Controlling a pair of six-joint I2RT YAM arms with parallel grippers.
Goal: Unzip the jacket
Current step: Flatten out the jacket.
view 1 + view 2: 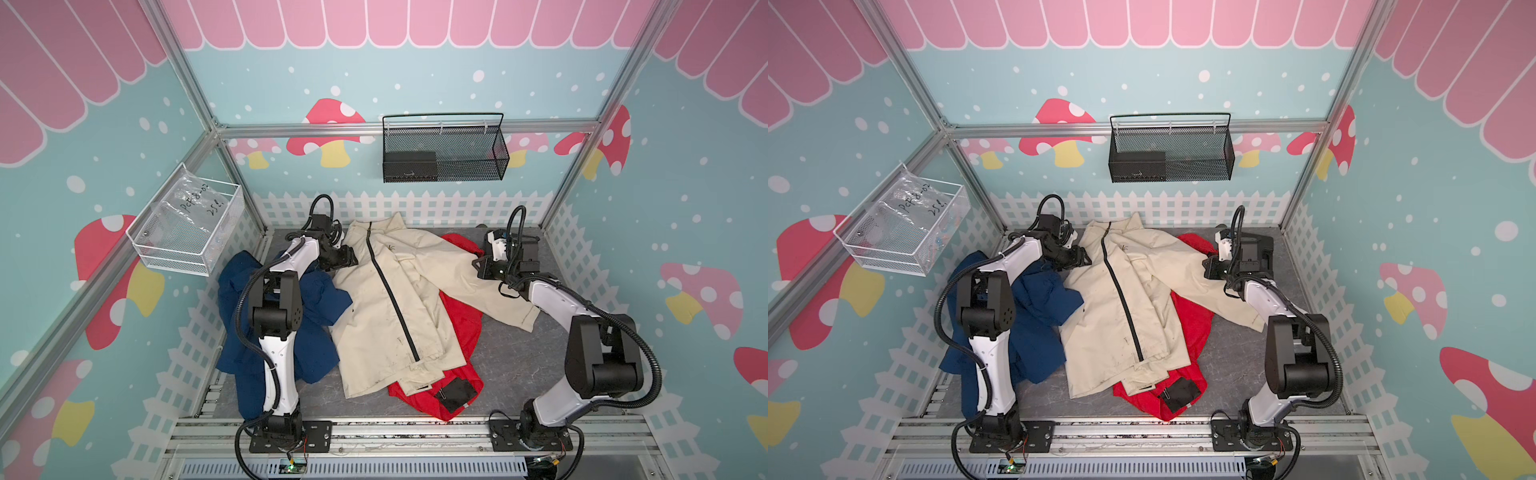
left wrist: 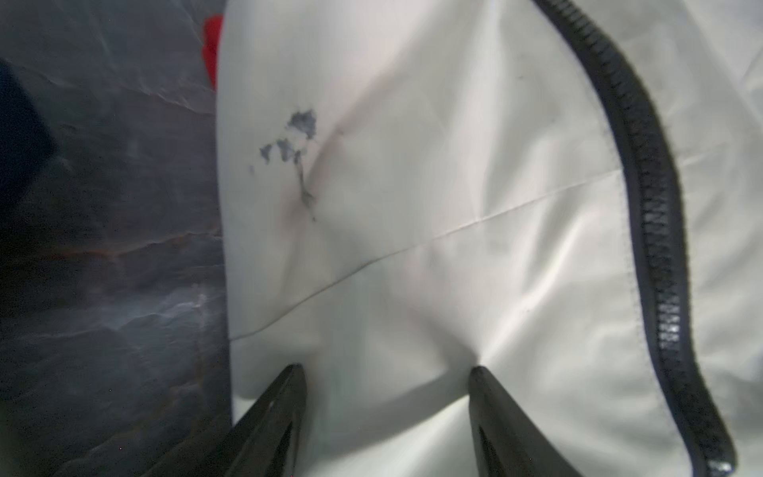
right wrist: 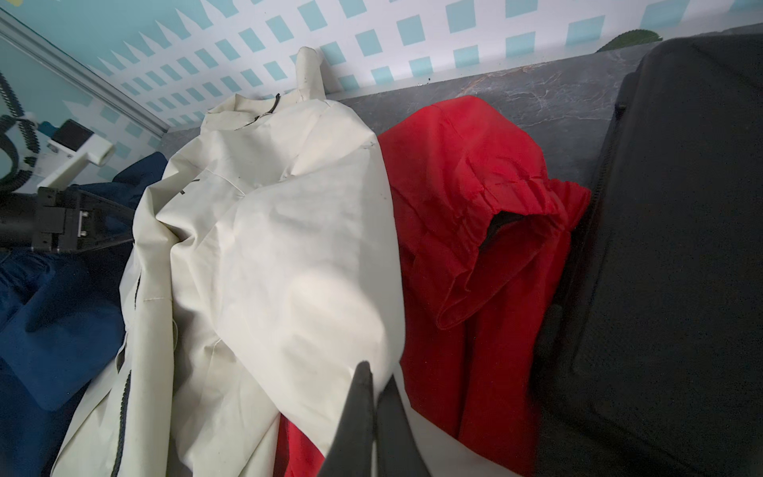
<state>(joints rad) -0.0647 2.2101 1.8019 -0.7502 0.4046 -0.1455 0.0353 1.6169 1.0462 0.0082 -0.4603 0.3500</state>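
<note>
In both top views the jacket lies face up in the middle of the table, collar toward the back wall. It lies partly over a red coat and next to a blue coat, and its zip is closed from hem to collar as far as I can judge. I have the left claw at the chest panel beside the upper zip and the right claw out at the sleeve, one on each side. I read this as settling the cloth before going for the pull, which is too small for me to find here. On the left wrist view the left claw is about half open, both tips pressed onto the jacket with a pucker of cloth rising between them and nothing clamped. The zip curves past near the claw but untouched, and bare table shows beyond the jacket's edge. I'd want that pinch close to the zip so the fabric cannot ride along when the slider is drawn. On the right wrist view the right claw is fully shut, tips together at the edge of the sleeve. Whether a fold is caught between them I cannot tell, but a hold there would keep the far side taut
</note>
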